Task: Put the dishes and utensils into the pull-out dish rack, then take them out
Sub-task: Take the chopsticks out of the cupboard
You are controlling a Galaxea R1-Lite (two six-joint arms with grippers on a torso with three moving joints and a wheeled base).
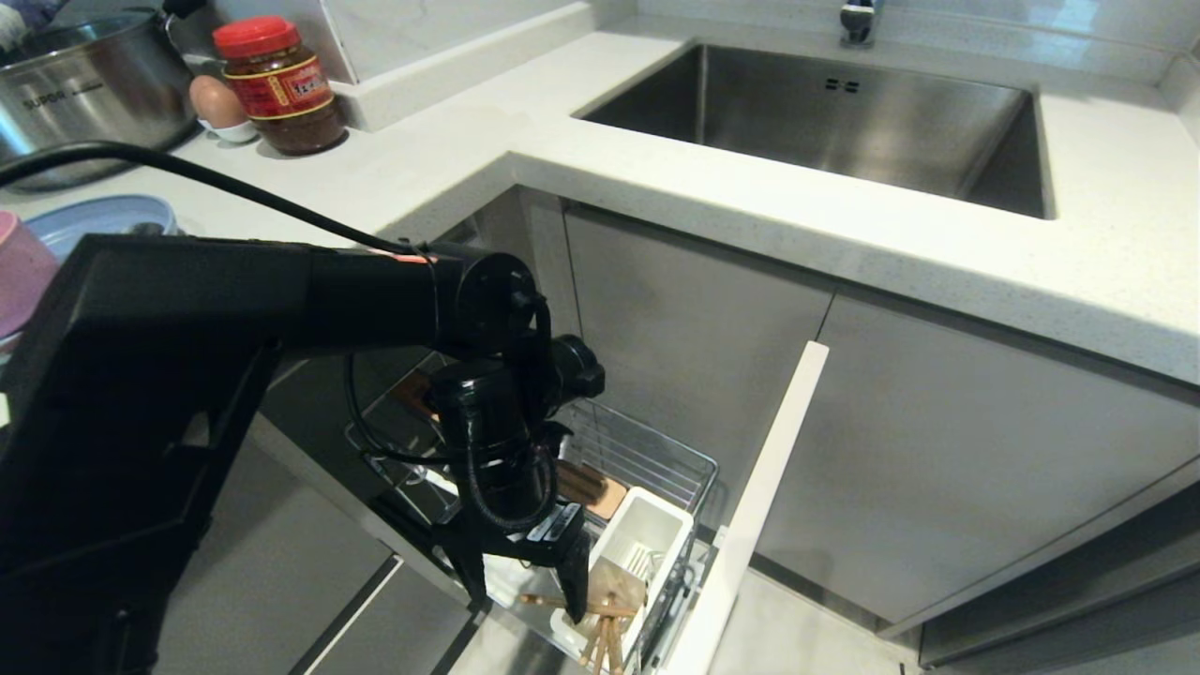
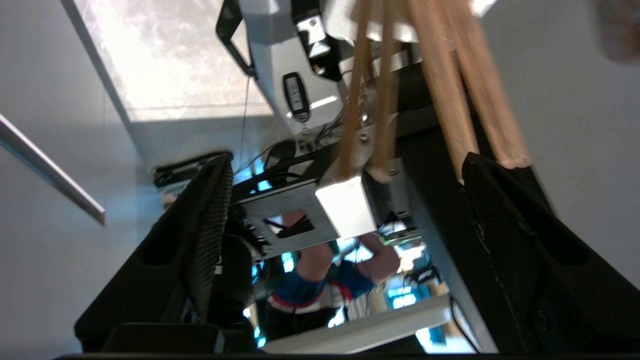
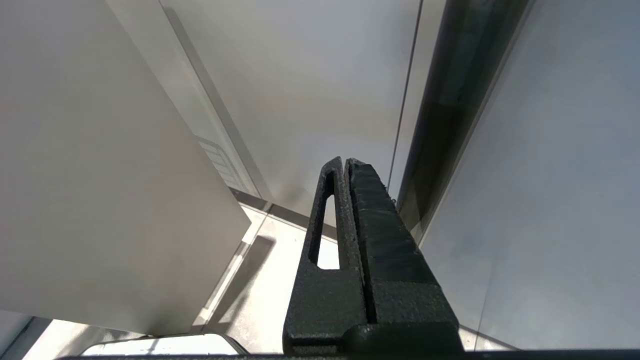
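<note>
The pull-out dish rack (image 1: 656, 455) stands drawn out below the counter, with its white cutlery cup (image 1: 649, 532) at the near end. Wooden chopsticks (image 1: 602, 639) stand in the cup's near compartment. My left gripper (image 1: 527, 605) hangs open just beside and above them, pointing down. In the left wrist view the chopsticks (image 2: 450, 95) run past one black finger (image 2: 500, 225), and nothing sits between the fingers of the gripper (image 2: 345, 165). The light-blue plate (image 1: 98, 217) and pink bowl (image 1: 21, 270) sit on the counter at the far left. My right gripper (image 3: 345, 164) is shut and parked beside a cabinet panel.
The drawer's white front panel (image 1: 771, 487) stands right of the rack. A steel sink (image 1: 844, 122) is set in the counter behind. A steel pot (image 1: 84, 89), an egg (image 1: 216, 101) and a red-lidded jar (image 1: 281, 84) stand at the back left. A person's legs show beyond the left fingers.
</note>
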